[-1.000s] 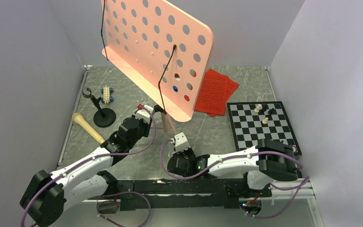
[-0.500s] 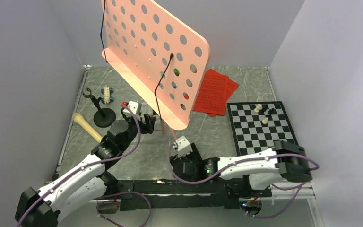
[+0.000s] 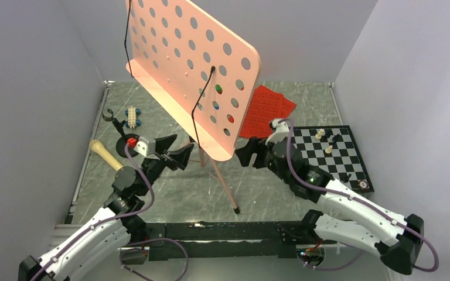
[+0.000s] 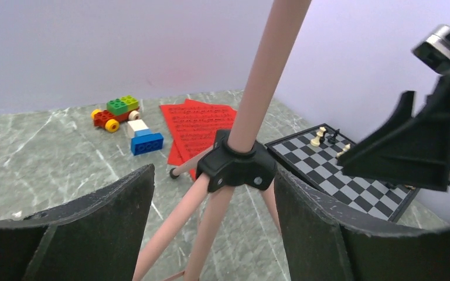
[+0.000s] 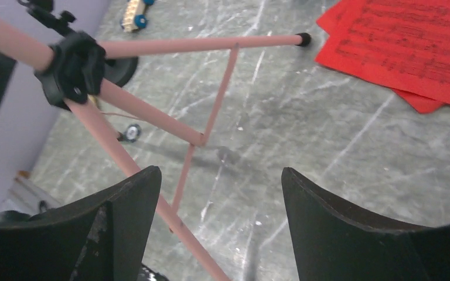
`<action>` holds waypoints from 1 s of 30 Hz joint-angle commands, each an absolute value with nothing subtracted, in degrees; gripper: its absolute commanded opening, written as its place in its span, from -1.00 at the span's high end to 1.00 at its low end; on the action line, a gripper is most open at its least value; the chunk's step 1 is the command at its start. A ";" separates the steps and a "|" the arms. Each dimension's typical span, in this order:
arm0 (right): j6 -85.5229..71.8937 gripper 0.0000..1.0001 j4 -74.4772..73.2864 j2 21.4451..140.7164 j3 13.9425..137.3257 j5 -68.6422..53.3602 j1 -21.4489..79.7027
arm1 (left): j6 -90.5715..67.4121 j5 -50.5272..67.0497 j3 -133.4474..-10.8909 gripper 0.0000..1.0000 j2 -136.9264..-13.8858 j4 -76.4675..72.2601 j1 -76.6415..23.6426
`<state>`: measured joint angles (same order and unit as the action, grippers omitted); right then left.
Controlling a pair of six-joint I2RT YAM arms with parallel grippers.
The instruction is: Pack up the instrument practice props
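Marble table [image 3: 179, 190]: left gripper [image 3: 176, 151], right gripper [image 3: 247, 156] spread, flanking music stand [image 3: 193, 58]; chessboard [image 3: 322, 159] nearby.

Chessboard [image 3: 340, 159] w/ maybe four pieces on rt; white toy car [image 3: 132, 116] back-left.

Marble table [image 3: 170, 193]: red pages [image 3: 266, 111], chessboard [image 3: 345, 155], microphone [image 3: 110, 159]

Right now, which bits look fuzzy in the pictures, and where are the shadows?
Left wrist view: the left gripper has dark, fuzzy fingers up close, while the toy cars behind look sharp. Right wrist view: the music stand throws a faint, soft shadow on the table. Top view: the light is even and everything looks sharp.
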<state>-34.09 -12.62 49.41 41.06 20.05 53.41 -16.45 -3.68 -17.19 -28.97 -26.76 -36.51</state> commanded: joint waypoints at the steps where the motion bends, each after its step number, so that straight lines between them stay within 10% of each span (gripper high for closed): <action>1: -34.93 -0.57 -3.16 55.33 46.41 -2.89 44.94 | -17.31 2.25 -23.32 -0.56 -34.92 -34.22 -36.33; 21: -46.62 -0.23 24.57 79.35 53.32 -35.72 33.92 | -9.34 2.11 -39.66 -0.46 -52.85 -36.55 -36.33; 30: -48.24 0.13 28.82 85.10 55.39 -39.20 34.44 | -8.24 3.31 -40.29 0.22 -54.39 -36.97 -36.30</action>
<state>-47.00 22.90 83.35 52.42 -36.32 33.98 -9.85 3.03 -38.28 -53.84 -35.86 -36.60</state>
